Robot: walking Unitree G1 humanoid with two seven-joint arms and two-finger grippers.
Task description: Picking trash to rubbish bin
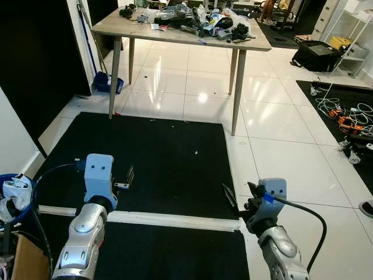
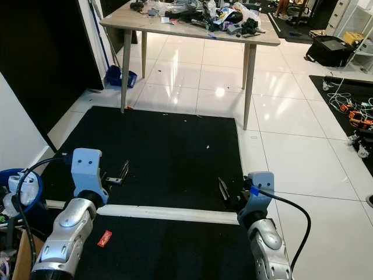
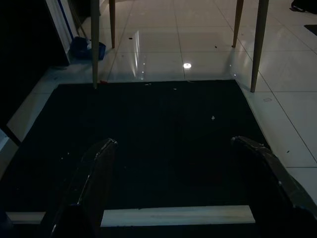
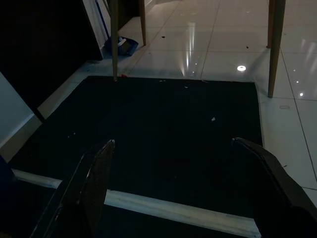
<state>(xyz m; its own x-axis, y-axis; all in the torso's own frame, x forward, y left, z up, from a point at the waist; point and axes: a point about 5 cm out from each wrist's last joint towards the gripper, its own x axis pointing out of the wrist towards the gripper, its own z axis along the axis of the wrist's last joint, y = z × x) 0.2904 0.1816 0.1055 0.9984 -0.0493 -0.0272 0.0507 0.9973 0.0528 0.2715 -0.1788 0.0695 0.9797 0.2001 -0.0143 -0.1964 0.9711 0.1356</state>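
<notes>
A small red wrapper [image 2: 104, 238] lies on the near black mat, just right of my left forearm. A blue round container [image 2: 23, 189] holding white stuff stands at the far left by the wall. My left gripper [image 1: 129, 177] hovers open over the far black mat [image 1: 163, 157], nothing between its fingers. My right gripper [image 1: 230, 195] is open too, low over the mat's right side near the white strip [image 1: 175, 220]. In the wrist views, the left gripper [image 3: 173, 141] and right gripper [image 4: 173, 141] both look along wide-apart fingers at bare mat with a few white specks [image 3: 213, 117].
A wooden table [image 1: 116, 26] piled with clutter stands ahead on glossy white tiles. A blue dustpan and broom [image 1: 108, 81] lean by its left leg. Cables [image 1: 349, 116] and a black case [image 1: 317, 55] lie at the right. A cardboard box [image 1: 23, 262] sits at the near left.
</notes>
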